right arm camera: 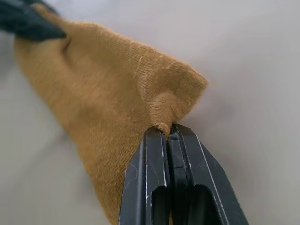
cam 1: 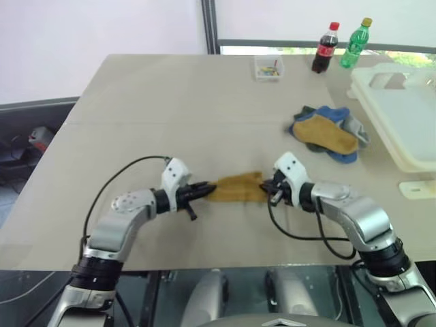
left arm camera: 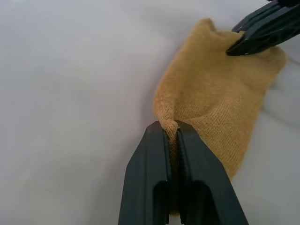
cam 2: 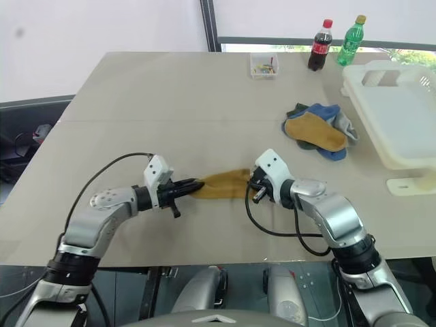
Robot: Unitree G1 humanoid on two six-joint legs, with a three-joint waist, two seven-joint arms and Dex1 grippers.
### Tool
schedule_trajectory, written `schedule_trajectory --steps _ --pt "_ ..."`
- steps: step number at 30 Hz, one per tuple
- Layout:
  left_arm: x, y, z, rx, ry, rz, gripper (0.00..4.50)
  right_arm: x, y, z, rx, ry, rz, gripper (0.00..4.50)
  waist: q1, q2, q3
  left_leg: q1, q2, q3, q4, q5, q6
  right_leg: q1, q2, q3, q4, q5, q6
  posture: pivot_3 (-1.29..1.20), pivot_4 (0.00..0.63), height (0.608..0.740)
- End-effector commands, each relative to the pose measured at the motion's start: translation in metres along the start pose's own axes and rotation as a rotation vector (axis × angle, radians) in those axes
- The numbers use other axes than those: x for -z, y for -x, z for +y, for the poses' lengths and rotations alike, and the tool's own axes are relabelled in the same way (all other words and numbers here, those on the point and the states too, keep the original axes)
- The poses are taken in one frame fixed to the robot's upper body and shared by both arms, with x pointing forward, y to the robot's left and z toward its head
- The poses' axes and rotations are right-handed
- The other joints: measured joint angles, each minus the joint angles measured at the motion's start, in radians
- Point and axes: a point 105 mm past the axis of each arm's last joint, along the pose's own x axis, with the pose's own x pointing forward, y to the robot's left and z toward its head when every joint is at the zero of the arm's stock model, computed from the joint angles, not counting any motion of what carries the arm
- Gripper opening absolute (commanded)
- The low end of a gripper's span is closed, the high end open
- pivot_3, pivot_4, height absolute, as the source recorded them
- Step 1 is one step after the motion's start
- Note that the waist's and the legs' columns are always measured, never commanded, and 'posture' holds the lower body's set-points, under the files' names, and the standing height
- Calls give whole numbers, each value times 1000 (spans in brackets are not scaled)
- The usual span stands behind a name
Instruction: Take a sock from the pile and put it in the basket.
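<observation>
Basket (cam 1: 402, 129), cream-white, sits at desk's (cam 1: 170, 102) right edge. Pile (cam 1: 328, 133) of blue, grey, mustard socks lies just left of basket. Mustard sock (cam 1: 236, 188) stretched on desk near front edge, well apart from pile. Left end effector (cam 1: 203, 191) clamped shut on sock's left end; right end effector (cam 1: 267, 186) clamped shut on its right end. Two bottles (cam 1: 339, 45) and small clear box (cam 1: 268, 67) at far edge.
</observation>
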Motion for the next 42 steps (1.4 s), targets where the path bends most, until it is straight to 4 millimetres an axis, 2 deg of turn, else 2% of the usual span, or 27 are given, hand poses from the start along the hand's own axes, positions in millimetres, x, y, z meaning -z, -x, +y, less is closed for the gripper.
schedule_trajectory --steps 1,6,7,9,10,16,20,22,24,27,29,32,35,36,38,39,40,41,42 --pt "-17 9 -8 42 -18 -48 35 -1 10 12 -24 49 12 0 3 0 0 0 0 0 0 0 0 0 0 0 0 0 0 0 150 740" --pt "-13 5 -11 41 34 -26 35 5 10 2 49 65 32 0 4 0 0 0 0 -1 0 0 0 0 0 -1 0 0 0 0 150 740" --pt "-12 4 -11 42 44 -26 0 5 9 0 54 66 33 624 4 0 0 0 0 -1 0 0 0 0 0 -1 0 0 0 0 150 740" --pt "-13 3 -13 50 51 -26 0 5 9 -3 66 63 27 1010 4 0 0 0 0 0 0 0 0 0 0 -1 0 0 0 0 150 740" --pt "-13 3 -14 58 54 -29 742 5 10 -4 71 64 25 1559 4 0 0 0 0 0 0 0 0 0 0 -1 0 0 0 0 150 740" --pt "-22 4 -9 12 17 -78 3008 -7 24 -17 129 53 -32 3994 5 0 0 0 0 0 0 0 0 0 0 -1 0 0 0 0 150 740" --pt "-36 11 -12 45 -18 -159 3008 -26 40 -36 163 30 -119 3994 10 0 0 0 0 0 0 0 0 0 0 -1 0 0 0 0 150 740" --pt "-43 13 -13 54 -57 -198 3008 -32 45 -61 260 13 -148 3994 9 0 0 0 0 0 0 0 0 0 0 0 0 0 0 0 150 740" --pt "-49 14 -16 67 -115 -233 3008 -34 48 -95 408 -1 -158 3994 8 0 0 0 0 1 0 0 0 0 0 0 0 0 0 0 150 740" --pt "-63 12 -20 68 -127 -315 3008 -30 46 -138 578 12 -140 3994 10 -1 0 0 0 1 0 0 0 0 0 0 0 0 0 0 150 740" --pt "-68 11 -21 66 -131 -342 3008 -31 42 -159 648 23 -147 3994 14 -1 0 0 0 2 0 0 0 0 0 0 0 0 0 0 150 740" --pt "-71 9 -21 55 -141 -347 3008 -35 37 -183 732 48 -158 3994 13 0 1 0 0 4 0 0 0 0 1 2 0 0 0 0 150 740" --pt "-73 9 -19 33 -147 -358 3008 -37 33 -198 778 58 -167 3994 11 0 1 0 0 4 -1 0 0 -1 1 2 0 0 0 0 150 740" --pt "-73 10 -19 28 -148 -359 3084 -37 31 -200 781 61 -166 3474 7 0 1 0 0 5 -1 0 0 -1 1 3 -1 0 0 0 150 740" --pt "-73 10 -19 19 -148 -359 3084 -38 28 -202 776 67 -172 2709 7 0 1 0 0 5 -1 0 0 -1 1 3 -1 0 0 0 150 740" --pt "-72 11 -19 13 -148 -358 3084 -39 27 -201 771 70 -178 2610 4 0 1 0 0 4 -1 0 0 -1 1 3 -1 0 0 0 150 740" --pt "-72 12 -19 4 -148 -357 3084 -41 26 -200 762 75 -187 1917 4 0 1 0 0 4 -1 0 0 -1 1 3 -1 0 0 0 150 740" --pt "-72 12 -18 -4 -147 -359 3084 -43 25 -199 755 85 -196 1771 3 0 1 0 0 4 -1 0 0 -1 1 3 -1 0 0 0 150 740" --pt "-72 12 -18 -10 -145 -362 3084 -45 25 -198 751 93 -203 1385 1 0 1 0 0 4 -1 0 0 -1 1 3 0 0 0 0 150 740"
